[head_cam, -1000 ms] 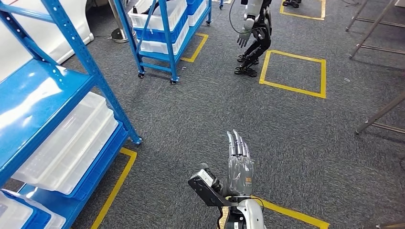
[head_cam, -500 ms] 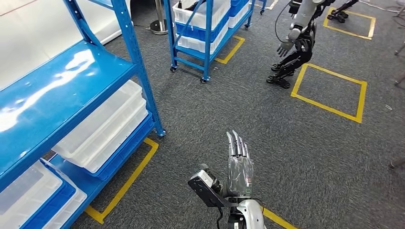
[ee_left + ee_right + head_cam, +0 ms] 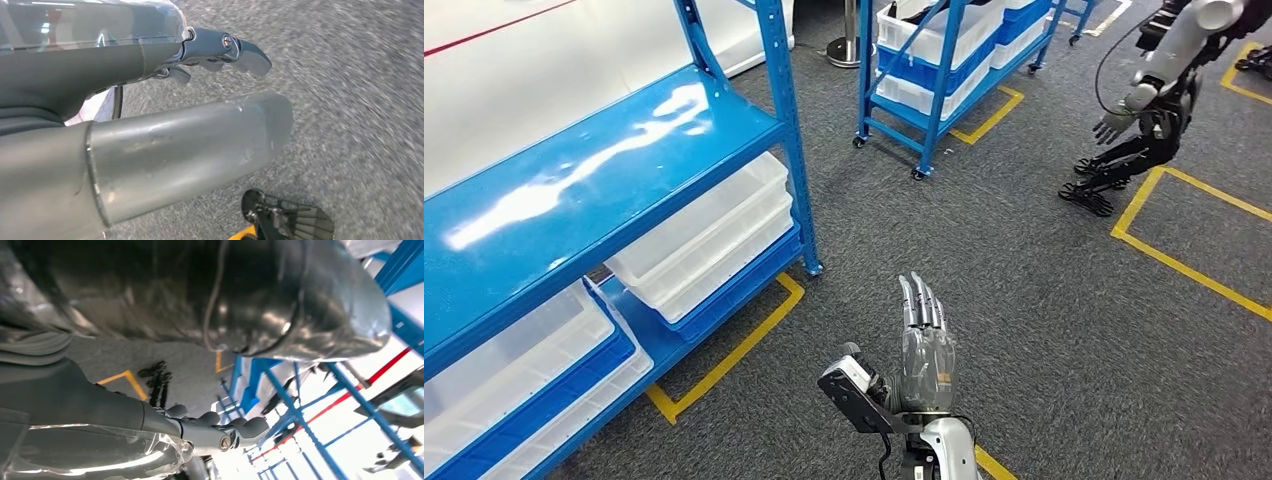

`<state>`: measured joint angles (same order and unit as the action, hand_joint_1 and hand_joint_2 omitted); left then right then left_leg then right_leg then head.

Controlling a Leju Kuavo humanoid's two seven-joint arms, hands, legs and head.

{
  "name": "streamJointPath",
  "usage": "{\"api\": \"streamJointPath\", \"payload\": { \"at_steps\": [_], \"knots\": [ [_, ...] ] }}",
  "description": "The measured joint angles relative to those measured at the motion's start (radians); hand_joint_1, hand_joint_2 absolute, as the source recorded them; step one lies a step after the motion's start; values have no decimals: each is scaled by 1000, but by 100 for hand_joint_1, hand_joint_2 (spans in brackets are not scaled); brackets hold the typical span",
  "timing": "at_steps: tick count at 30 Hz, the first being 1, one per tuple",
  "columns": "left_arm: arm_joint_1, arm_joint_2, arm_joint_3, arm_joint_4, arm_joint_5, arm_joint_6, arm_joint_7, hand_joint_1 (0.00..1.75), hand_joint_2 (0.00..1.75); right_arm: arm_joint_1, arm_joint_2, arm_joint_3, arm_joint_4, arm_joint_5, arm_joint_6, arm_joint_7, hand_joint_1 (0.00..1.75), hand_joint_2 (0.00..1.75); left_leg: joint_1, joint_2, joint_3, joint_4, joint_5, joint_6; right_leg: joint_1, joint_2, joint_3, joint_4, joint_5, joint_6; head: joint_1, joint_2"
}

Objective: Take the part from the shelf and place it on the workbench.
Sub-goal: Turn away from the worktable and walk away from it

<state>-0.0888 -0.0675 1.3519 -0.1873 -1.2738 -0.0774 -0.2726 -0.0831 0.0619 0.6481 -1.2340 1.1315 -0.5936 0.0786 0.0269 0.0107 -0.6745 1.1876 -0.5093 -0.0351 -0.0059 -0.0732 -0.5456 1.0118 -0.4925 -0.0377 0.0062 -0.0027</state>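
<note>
Part: not made out; judged inside clear bins (image 3: 706, 238) on blue shelf (image 3: 594, 150), left of frame | handling: weight unjudged; smooth plastic likely slippery, rim hold advised | left hand (image 3: 150, 90) and right hand (image 3: 125, 432): fingers extended, nothing held.

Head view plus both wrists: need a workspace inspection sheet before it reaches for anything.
Surface: grey carpet floor with yellow tape lines; no workbench seen.
Job's things: blue shelf, top deck bare and glossy; clear bins on the tiers below; no loose part seen.
Clutter: nothing seen.
Hands: left hand holds nothing, fingers apart; right hand holds nothing, fingers apart.
Cables: thin black cable at the wrist in the head view.
Surroundings: wheeled blue rack loaded with bins; another humanoid robot standing beside a taped square.
</note>
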Motion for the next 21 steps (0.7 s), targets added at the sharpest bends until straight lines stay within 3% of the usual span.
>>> {"api": "streamJointPath", "payload": {
  "at_steps": [2,3,4,6,7,9,10,12,13,14,15,17,19,21],
  "knots": [
    [-2,0,0,0,0,0,0,0,0,-1,0,0,0,0,0,0,0,0,-3,50,69,-128,45,4,3,-25,3,8,-9,10,0,0],
    [-3,0,0,0,0,0,0,0,0,-1,0,0,0,0,0,0,0,0,-5,67,86,-162,53,9,6,-35,4,11,-13,15,1,0],
    [-3,0,0,0,0,0,0,0,0,-1,0,0,0,0,0,0,0,0,-8,74,90,-172,51,15,9,-44,5,13,-16,20,1,0],
    [-1,0,0,0,0,0,0,0,0,-3,0,0,-1,0,0,0,0,0,-9,50,89,-173,54,29,9,-59,11,12,-20,30,1,0],
    [0,0,0,0,0,0,0,0,0,-4,1,0,-1,0,0,0,0,0,-8,37,91,-178,56,35,6,-47,13,18,-28,36,2,0],
    [-2,0,0,0,0,0,0,0,0,-6,1,0,-2,0,0,-1,0,0,-4,12,96,-186,61,49,-2,11,-9,77,-70,44,2,0],
    [-5,1,0,0,0,0,0,0,0,-4,0,0,-1,0,0,0,0,0,-5,0,96,-186,62,52,-4,43,-37,137,-100,46,2,0],
    [-7,1,0,0,0,0,0,0,0,0,-2,0,0,0,0,0,0,0,-8,-30,95,-185,63,57,-6,68,-103,261,-145,46,2,0],
    [-6,1,0,0,0,0,0,0,0,1,-4,0,1,0,0,0,0,0,-10,-46,95,-183,63,57,-6,71,-123,289,-143,44,2,0],
    [-5,1,0,0,0,0,0,0,0,2,-4,0,1,0,0,0,0,0,-12,-62,95,-182,62,57,-6,73,-124,278,-120,42,2,0],
    [-4,0,0,0,0,0,0,0,0,1,-4,0,1,0,0,0,0,0,-12,-78,96,-181,62,57,-6,79,-106,229,-81,37,2,0],
    [-4,0,0,0,0,0,0,0,0,1,-4,0,1,0,0,0,0,0,-14,-108,95,-177,61,54,-5,118,-53,98,-13,27,2,0],
    [-4,-2,0,0,0,0,0,0,0,0,-5,0,0,0,0,0,0,0,-11,-130,89,-175,62,45,-3,149,-27,31,6,21,2,0],
    [1,-2,0,0,0,0,0,0,0,-2,-5,0,0,0,0,0,0,0,-7,-150,83,-180,66,30,-1,137,-24,23,7,18,2,0]
  ]
}}
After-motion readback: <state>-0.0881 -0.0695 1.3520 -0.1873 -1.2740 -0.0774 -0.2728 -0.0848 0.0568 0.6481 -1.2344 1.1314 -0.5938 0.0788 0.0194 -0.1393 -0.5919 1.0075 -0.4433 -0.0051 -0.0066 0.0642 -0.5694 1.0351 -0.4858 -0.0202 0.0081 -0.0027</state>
